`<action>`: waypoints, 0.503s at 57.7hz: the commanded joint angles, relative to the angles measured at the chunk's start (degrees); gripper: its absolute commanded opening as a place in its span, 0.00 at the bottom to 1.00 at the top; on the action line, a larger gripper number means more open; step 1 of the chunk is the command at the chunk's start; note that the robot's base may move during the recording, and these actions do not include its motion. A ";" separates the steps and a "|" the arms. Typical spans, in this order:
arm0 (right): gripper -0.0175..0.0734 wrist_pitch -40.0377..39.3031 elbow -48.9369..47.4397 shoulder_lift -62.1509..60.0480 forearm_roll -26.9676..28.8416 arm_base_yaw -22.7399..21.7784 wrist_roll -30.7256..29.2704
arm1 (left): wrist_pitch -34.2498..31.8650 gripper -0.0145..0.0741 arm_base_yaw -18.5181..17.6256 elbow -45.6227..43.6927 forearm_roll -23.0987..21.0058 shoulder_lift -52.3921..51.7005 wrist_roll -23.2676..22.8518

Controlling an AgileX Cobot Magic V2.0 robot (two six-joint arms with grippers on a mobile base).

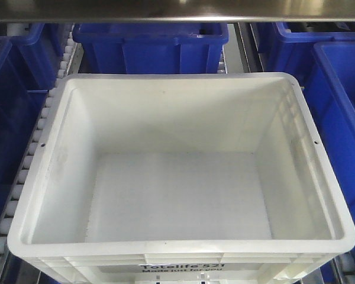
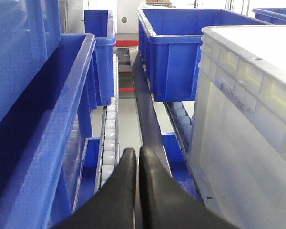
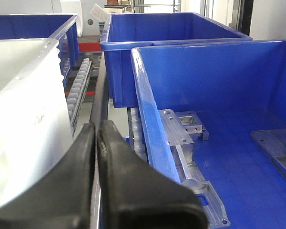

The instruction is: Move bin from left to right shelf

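White Totalife bin (image 1: pixel 177 195) on roller lane (image 2: pixel 108 138), left gripper (image 2: pixel 137 160) and right gripper (image 3: pixel 96 136) closed, empty, flanking it, blue bins (image 3: pixel 214 109) outside.

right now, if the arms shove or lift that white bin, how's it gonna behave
The white bin is empty, so probably light for its size. Its ribbed rim suggests stiff walls that hold shape. It seems to sit on a lane of white rollers, so a push would likely make it glide.

You are looking at a warehouse or factory parts store: lanes of white rollers (image 2: pixel 108 143) run ahead of your closed left jaws, blue bins (image 3: pixel 171 43) line them, and machined metal brackets (image 3: pixel 183 131) lie right of your right jaws.
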 commanded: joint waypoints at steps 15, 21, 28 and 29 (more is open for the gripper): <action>0.18 -4.72 1.06 -0.24 -0.01 -0.43 -0.42 | -4.08 0.16 -0.04 1.11 -0.12 -0.88 -0.45; 0.18 -4.72 1.06 -0.24 -0.01 -0.43 -0.42 | -4.08 0.16 -0.04 1.11 -0.12 -0.88 -0.45; 0.18 -4.72 1.06 -0.24 -0.01 -0.43 -0.42 | -4.08 0.16 -0.04 1.11 -0.12 -0.88 -0.45; 0.18 -4.72 1.06 -0.24 -0.01 -0.43 -0.42 | -4.08 0.16 -0.04 1.11 -0.12 -0.88 -0.45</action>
